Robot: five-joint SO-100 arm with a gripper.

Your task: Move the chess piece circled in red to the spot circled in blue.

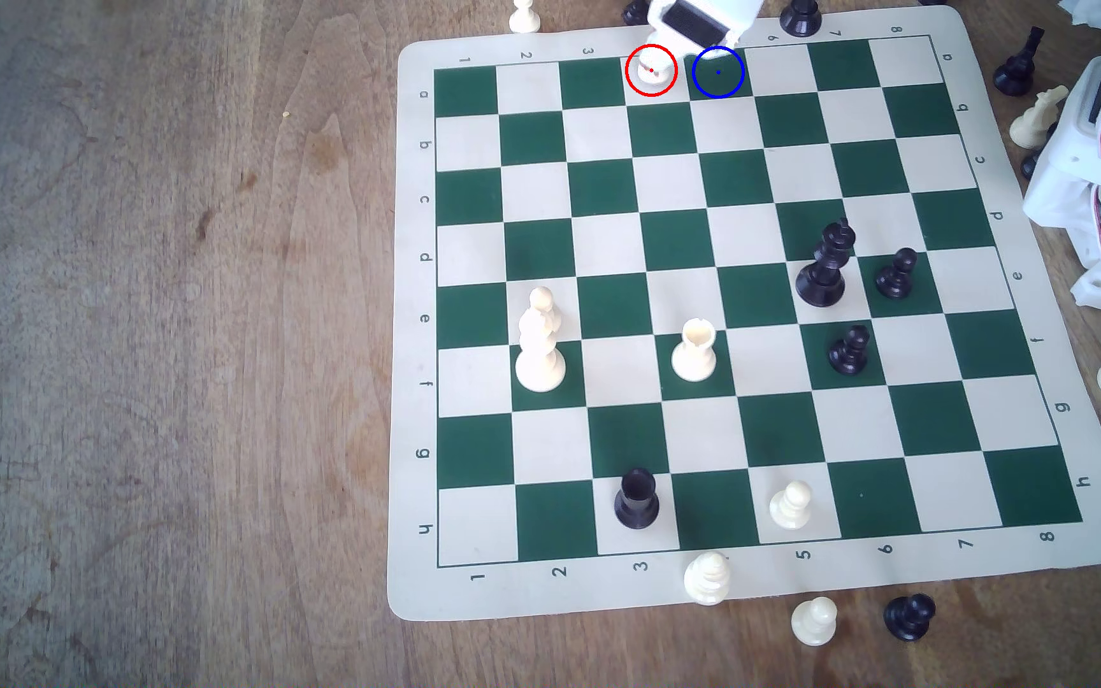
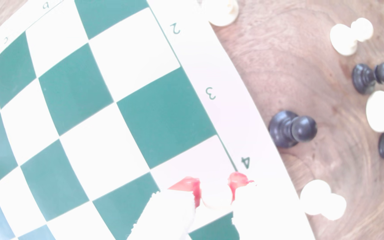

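The wrist view was badly overexposed, so the cream pawn (image 2: 215, 198) almost melted into the pale square beneath it; only its rounded outline showed between the red-tipped fingers (image 2: 190, 185) of the end effector (image 2: 216, 188). The fingers sat close on either side of the pawn, but whether they actually pressed it could not be told. In the exterior view the arm's white body hid the far edge of the board (image 1: 760, 595), and the pawn (image 1: 651, 71) stood inside the red ring on a cream square in the far row, partly covered by the end effector (image 1: 670, 56). The blue-ringed green square (image 1: 718, 73) lay just to the exterior view's right. A black pawn (image 2: 291, 131) stood nearby on the table (image 1: 170, 331).
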